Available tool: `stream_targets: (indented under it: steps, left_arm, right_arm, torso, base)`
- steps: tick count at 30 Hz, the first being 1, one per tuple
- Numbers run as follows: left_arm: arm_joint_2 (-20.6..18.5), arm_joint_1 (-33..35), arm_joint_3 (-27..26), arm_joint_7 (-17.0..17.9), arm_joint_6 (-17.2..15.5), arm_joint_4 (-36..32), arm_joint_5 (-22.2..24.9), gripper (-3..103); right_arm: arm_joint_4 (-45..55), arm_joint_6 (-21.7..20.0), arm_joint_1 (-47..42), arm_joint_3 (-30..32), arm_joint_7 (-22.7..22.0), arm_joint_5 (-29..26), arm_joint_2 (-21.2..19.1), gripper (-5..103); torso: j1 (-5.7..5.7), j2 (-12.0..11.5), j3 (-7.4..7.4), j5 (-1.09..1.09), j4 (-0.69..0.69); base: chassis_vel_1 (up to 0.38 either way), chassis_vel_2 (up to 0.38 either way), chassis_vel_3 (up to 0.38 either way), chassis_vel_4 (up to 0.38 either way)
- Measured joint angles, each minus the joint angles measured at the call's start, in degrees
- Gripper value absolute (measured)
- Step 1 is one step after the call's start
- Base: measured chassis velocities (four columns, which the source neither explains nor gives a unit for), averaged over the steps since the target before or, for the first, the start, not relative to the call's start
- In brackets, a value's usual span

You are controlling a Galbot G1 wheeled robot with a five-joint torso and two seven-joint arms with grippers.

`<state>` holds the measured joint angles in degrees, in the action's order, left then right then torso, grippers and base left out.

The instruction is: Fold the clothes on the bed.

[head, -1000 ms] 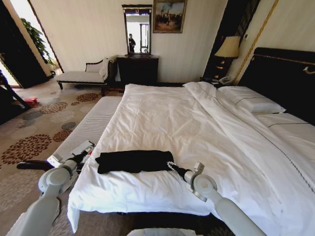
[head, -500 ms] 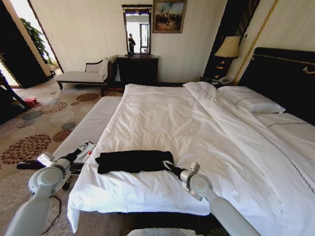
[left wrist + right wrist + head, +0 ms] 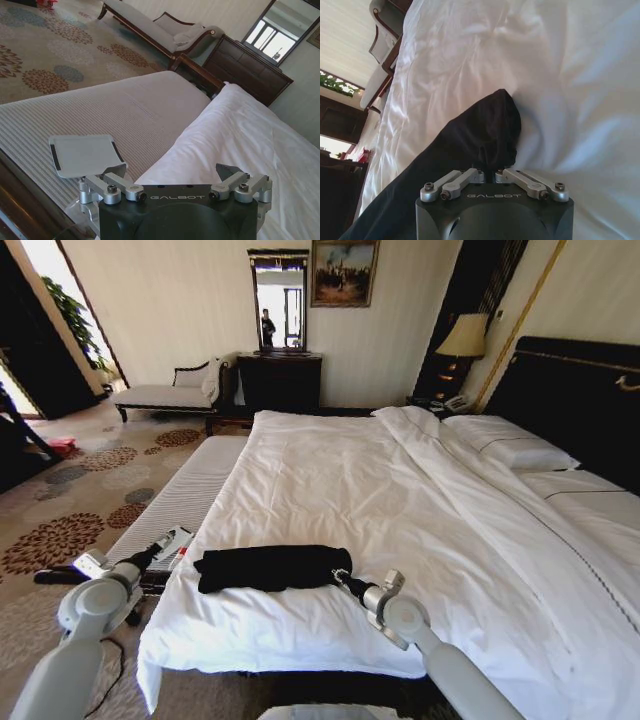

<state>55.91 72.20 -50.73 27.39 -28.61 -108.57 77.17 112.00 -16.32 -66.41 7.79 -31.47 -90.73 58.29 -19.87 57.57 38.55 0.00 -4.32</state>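
Carpet (image 3: pixel 60 510) with brown flower patterns covers the floor at the far left of the head view, and a pale chaise (image 3: pixel 165 392) stands against the back wall there. Nearer the robot, a striped grey bench (image 3: pixel 185 495) runs along the left side of the bed (image 3: pixel 400 510), with a flat white card-like object (image 3: pixel 85 154) lying on it.

The left gripper (image 3: pixel 160 558) hangs over that bench, just off the bed's left edge and apart from the garment. In the left wrist view its fingers (image 3: pixel 117 181) stand wide apart with nothing between them (image 3: pixel 175 175).

On the white duvet (image 3: pixel 330 470), near the foot end and toward the left side, lies the black T-shirt (image 3: pixel 272 566), gathered into a long, narrow folded band running across the bed. No lettering is visible on it.

The right gripper (image 3: pixel 340 578) sits at the shirt's right end, low on the duvet. In the right wrist view its fingers are drawn together (image 3: pixel 489 172) right at the edge of the black cloth (image 3: pixel 470 140); the tips are hidden against the fabric, so whether they actually pinch it cannot be told.

Farther right, the duvet spreads up toward white pillows (image 3: pixel 510 445) and a tall dark headboard (image 3: pixel 580 400), with a lit lamp (image 3: pixel 462 337) in the corner.
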Motion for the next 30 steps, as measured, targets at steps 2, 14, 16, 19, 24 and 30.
stream_targets:
  steps: [2, 14, 16, 19, 24, 30]
  left_arm:
    - [-0.73, -0.28, -0.29, 0.00, 0.00, 0.31, 0.39, 100]
    - [-2.71, -6.04, -1.62, 0.30, 0.28, 3.17, 1.84, 100]
    - [-2.88, -6.33, -1.62, 0.40, 0.28, 3.24, 2.03, 100]
    - [-3.15, -6.60, -1.44, 0.54, 0.28, 3.28, 2.16, 100]
    - [-3.25, -6.60, -1.36, 0.61, 0.29, 3.72, 1.93, 100]
    - [-1.99, -6.83, -2.66, 0.44, 0.65, 4.50, 1.54, 100]
  right_arm:
    - [-0.26, 0.30, 0.56, 0.52, 0.01, -0.45, -0.98, 2]
    - [4.71, 2.14, -0.89, 5.36, -0.90, -3.86, -7.07, 2]
    - [4.91, 2.20, -1.36, 5.38, -0.88, -3.53, -7.00, 2]
    - [4.66, 2.60, -2.72, 4.89, -0.69, -1.21, -5.52, 2]
    - [5.49, 3.04, -3.84, 5.57, -0.67, -0.36, -5.13, 2]
    - [5.20, 3.67, -1.33, 7.82, -0.97, -2.27, -7.34, 2]
  torso:
    - [0.00, 0.00, 0.00, 0.01, 0.01]
    - [0.00, 0.00, 0.00, -0.01, -0.02]
    - [0.00, 0.00, 0.00, 0.00, -0.03]
    - [0.00, 0.01, 0.00, 0.00, 0.00]
    - [0.00, 0.01, 0.00, 0.01, 0.00]
    - [0.00, 0.00, 0.00, -0.02, 0.01]
  base:
    - [0.000, 0.000, 0.000, 0.000]
    - [0.000, 0.000, 0.000, 0.000]
    - [0.000, 0.000, 0.000, 0.000]
    - [0.000, 0.000, 0.000, 0.000]
    - [0.000, 0.000, 0.000, 0.000]
    - [0.000, 0.000, 0.000, 0.000]
